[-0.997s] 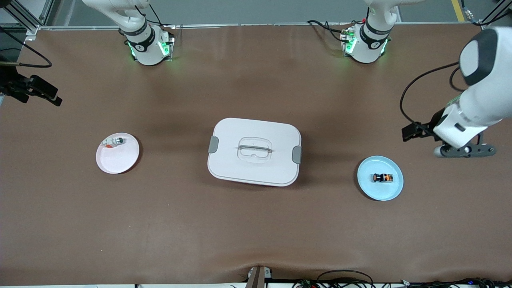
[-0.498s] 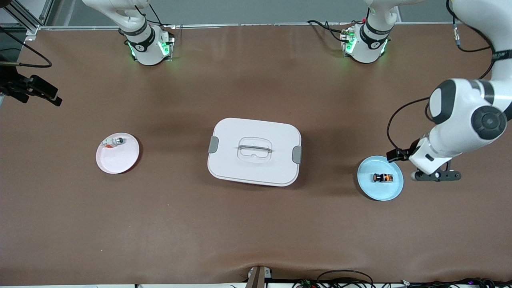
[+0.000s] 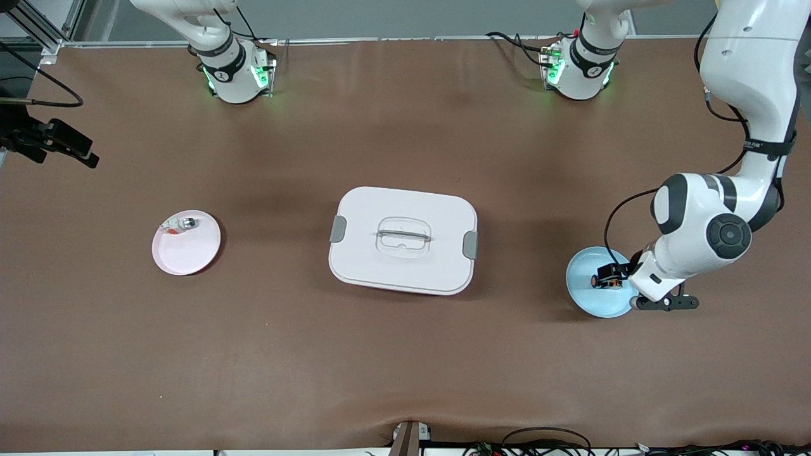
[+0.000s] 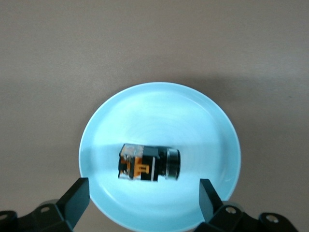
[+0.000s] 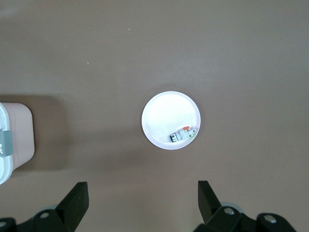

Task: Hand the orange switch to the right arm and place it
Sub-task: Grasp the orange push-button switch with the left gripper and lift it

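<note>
The orange switch (image 3: 600, 280) (image 4: 149, 164), a stubby black button with orange marks, lies on its side in the middle of a light blue plate (image 3: 589, 299) (image 4: 159, 111) at the left arm's end of the table. My left gripper (image 3: 665, 303) (image 4: 143, 195) hangs open just over that plate's rim, with the switch a little ahead of its fingers (image 4: 77, 198) and untouched. My right gripper (image 5: 140, 195) is open and empty, high over bare table near a pink plate (image 5: 161, 113); the front view shows it at its left edge.
A white lidded box (image 3: 403, 240) (image 5: 12, 140) with grey clips stands mid-table. The pink plate (image 3: 187, 253), toward the right arm's end, holds a small silver-and-white piece (image 3: 184, 223) (image 5: 183, 134). The black thing at that table edge is my right gripper.
My left arm has swung in from the table's end and come down over the blue plate. Its fingers stayed open. The switch, both plates and the box have not moved.
</note>
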Controlling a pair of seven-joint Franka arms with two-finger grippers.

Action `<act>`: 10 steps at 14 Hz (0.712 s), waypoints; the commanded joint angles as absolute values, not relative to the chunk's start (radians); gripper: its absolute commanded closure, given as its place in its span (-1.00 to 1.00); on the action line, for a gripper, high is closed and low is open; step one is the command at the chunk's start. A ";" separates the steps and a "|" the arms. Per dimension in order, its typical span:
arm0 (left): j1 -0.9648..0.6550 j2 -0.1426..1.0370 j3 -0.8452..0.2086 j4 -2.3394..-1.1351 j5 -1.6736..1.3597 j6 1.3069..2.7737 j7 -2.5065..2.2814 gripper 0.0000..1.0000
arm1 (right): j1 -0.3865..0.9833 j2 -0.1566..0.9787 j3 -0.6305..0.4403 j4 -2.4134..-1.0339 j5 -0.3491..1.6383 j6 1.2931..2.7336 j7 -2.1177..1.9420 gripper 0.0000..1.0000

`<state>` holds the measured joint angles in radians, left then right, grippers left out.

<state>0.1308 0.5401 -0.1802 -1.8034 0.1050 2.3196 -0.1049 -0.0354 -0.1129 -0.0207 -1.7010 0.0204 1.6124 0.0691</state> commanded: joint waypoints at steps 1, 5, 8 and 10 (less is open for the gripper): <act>0.135 0.571 -0.183 -1.792 0.124 2.355 -0.094 -1.00 | -0.041 -0.138 -0.017 -1.726 0.029 1.615 0.058 -1.00; 0.135 0.618 -0.183 -1.792 0.124 2.404 -0.094 -1.00 | -0.043 -0.138 -0.018 -1.727 0.029 1.614 0.011 -1.00; 0.129 0.641 -0.181 -1.793 0.124 2.419 -0.094 -1.00 | -0.041 -0.138 -0.018 -1.727 0.029 1.614 0.011 -1.00; 0.130 0.643 -0.181 -1.799 0.129 2.419 -0.094 -1.00 | -0.043 -0.138 -0.018 -1.727 0.029 1.614 0.011 -1.00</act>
<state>0.1295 0.6404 -0.1809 -1.8030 0.1058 2.4112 -0.1017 -0.0355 -0.1129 -0.0210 -1.7032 0.0204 1.6114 0.0266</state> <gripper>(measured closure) 0.000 0.000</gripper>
